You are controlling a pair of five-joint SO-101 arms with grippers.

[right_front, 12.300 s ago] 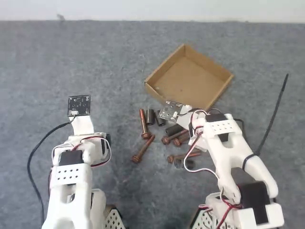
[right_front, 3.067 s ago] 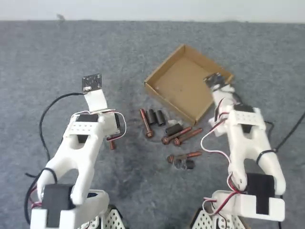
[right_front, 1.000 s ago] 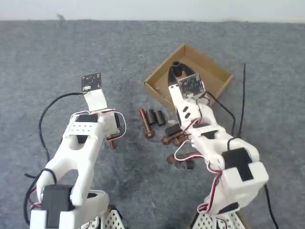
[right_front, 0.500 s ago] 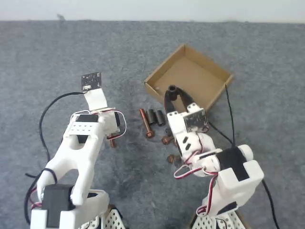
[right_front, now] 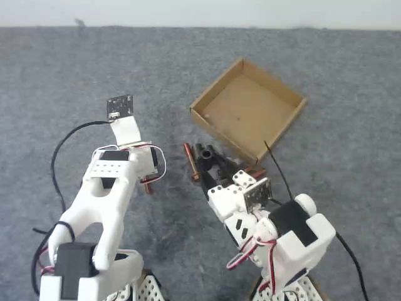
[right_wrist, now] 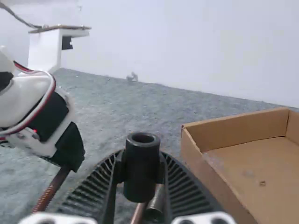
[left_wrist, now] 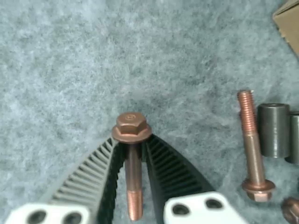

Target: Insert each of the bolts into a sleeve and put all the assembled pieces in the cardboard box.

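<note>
The right tool [right_wrist: 140, 156], pinching a sleeve [right_wrist: 140, 173], has pulled back from the box [right_front: 247, 113] to lower centre. The left tool [left_wrist: 132, 142] still pinches a bolt [left_wrist: 133, 179].

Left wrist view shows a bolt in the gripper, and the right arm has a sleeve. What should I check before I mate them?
1. Grip on the bolt by the left gripper: ok.
2. Grip on the sleeve by the right gripper, bore unblocked: ok.
3. Line-up of bolt and bore: not ok, the bolt sits off to one side.
4. Fit of thread in bore: cannot tell.
5. Gap between the loose bolt and the left gripper: ok, apart.
</note>
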